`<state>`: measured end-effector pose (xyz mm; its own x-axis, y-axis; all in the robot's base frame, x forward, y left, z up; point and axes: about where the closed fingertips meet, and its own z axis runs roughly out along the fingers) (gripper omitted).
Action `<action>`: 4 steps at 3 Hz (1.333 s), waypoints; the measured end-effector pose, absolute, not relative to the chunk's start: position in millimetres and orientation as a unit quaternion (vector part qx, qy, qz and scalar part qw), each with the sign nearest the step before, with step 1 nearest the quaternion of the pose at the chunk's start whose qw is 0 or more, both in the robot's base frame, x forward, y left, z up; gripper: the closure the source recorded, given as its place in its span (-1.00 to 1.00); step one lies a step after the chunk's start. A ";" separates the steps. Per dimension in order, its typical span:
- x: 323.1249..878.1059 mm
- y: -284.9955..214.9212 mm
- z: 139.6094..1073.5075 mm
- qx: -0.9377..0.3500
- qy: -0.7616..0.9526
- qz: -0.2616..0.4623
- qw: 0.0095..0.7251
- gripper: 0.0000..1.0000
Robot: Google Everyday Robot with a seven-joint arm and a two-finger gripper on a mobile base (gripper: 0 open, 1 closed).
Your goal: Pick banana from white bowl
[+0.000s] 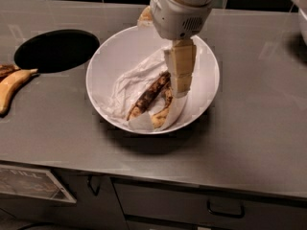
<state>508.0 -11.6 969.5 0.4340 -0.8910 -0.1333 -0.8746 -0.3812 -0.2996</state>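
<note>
My single camera looks steeply down, at close range, from above the front edge of the counter. The gripper shows at top centre, hanging above the white bowl mid-frame.

End effector: tan, pointing down above the white bowl, right of its centre. Wrist housing: white, above the bowl's far rim.

banana: brown-black, lying diag. in white bowl | hand: above bowl, beside banana's upper end
</note>
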 end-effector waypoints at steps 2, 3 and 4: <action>525.0 14.4 933.1 -0.849 0.504 0.012 0.155 -0.68; 526.3 11.8 919.0 -0.846 0.507 0.026 0.160 -0.52; 526.8 8.2 909.5 -0.842 0.512 0.035 0.165 -0.52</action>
